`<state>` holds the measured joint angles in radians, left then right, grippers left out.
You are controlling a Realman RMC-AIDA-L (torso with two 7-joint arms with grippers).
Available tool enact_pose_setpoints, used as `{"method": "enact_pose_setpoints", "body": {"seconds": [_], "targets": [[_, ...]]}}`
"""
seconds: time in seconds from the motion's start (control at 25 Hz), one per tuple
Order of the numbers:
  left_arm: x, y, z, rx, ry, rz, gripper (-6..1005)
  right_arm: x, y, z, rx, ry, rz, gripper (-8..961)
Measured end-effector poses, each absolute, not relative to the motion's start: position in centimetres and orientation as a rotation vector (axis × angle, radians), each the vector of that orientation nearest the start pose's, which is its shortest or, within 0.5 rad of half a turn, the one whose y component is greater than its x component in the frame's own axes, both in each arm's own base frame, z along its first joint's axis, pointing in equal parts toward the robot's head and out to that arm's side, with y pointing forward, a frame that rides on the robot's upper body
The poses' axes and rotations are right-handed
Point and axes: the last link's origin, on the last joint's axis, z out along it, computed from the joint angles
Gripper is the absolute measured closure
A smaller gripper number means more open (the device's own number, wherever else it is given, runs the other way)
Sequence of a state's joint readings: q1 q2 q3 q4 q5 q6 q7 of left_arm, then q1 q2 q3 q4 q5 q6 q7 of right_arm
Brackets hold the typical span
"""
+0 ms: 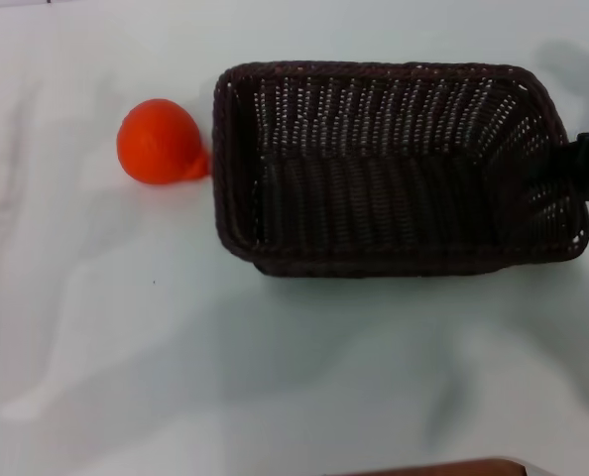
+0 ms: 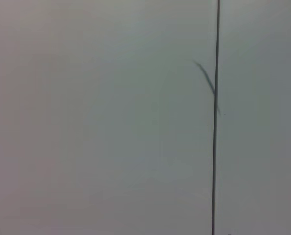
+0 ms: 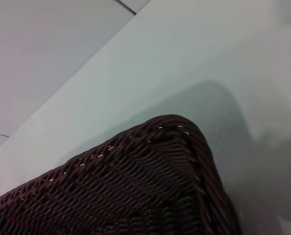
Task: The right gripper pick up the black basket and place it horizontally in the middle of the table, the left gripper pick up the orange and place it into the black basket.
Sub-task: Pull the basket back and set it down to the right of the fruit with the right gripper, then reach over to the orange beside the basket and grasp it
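The black basket (image 1: pixel 394 169) lies lengthwise across the middle of the white table (image 1: pixel 275 377), open side up and empty. My right gripper (image 1: pixel 582 167) shows only as a black shape at the basket's right-hand short rim, overlapping it. The right wrist view shows a corner of the basket's braided rim (image 3: pixel 180 132) very close. The orange (image 1: pixel 159 142) rests on the table just left of the basket, its nub almost touching the basket's left wall. My left gripper is out of view. The left wrist view shows only a pale surface.
A thin dark line (image 2: pixel 215 117) crosses the pale surface in the left wrist view. A brown edge (image 1: pixel 443 468) shows at the bottom of the head view. Bare table lies in front of the basket and around the orange.
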<state>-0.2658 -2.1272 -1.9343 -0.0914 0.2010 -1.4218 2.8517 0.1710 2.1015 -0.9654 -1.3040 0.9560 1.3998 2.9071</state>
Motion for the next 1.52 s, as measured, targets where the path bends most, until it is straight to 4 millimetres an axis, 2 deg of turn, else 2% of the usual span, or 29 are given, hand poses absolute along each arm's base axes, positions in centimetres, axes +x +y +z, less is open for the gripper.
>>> {"method": "enact_pose_setpoints", "body": {"seconds": [0.24, 0.52, 0.8, 0.92, 1.0, 1.16, 1.32, 1.52], "targets": [[-36.0, 26.4, 1.5, -1.418, -0.529, -0.788, 160, 30.8, 29.0, 5.6, -2.079, -1.801, -0.555, 602], [-35.7, 26.1, 1.2, -1.41, -0.523, -0.806, 159, 30.4, 29.3, 6.7, -2.035, -1.778, -0.56, 439], [-35.5, 25.7, 0.9, -1.403, -0.527, -0.818, 161, 29.9, 28.9, 9.6, -1.975, -1.772, -0.608, 296], [-35.6, 25.9, 0.2, -1.427, -0.564, -0.811, 164, 30.3, 28.7, 12.0, -1.918, -1.733, -0.685, 277], [-35.4, 26.4, -0.2, -1.484, -0.594, -0.832, 167, 30.5, 28.5, 13.5, -1.844, -1.712, -0.724, 276], [-35.1, 27.6, -0.6, -1.714, -0.688, -0.892, 172, 30.7, 28.7, 15.7, -1.627, -1.694, -0.795, 276], [-34.8, 28.2, -0.7, -1.933, -0.741, -0.893, 172, 30.6, 29.4, 15.5, -1.412, -1.715, -0.778, 276], [-34.2, 28.6, -1.7, -2.107, -0.747, -0.851, 172, 30.6, 30.1, 14.4, -1.205, -1.72, -0.762, 277]]}}
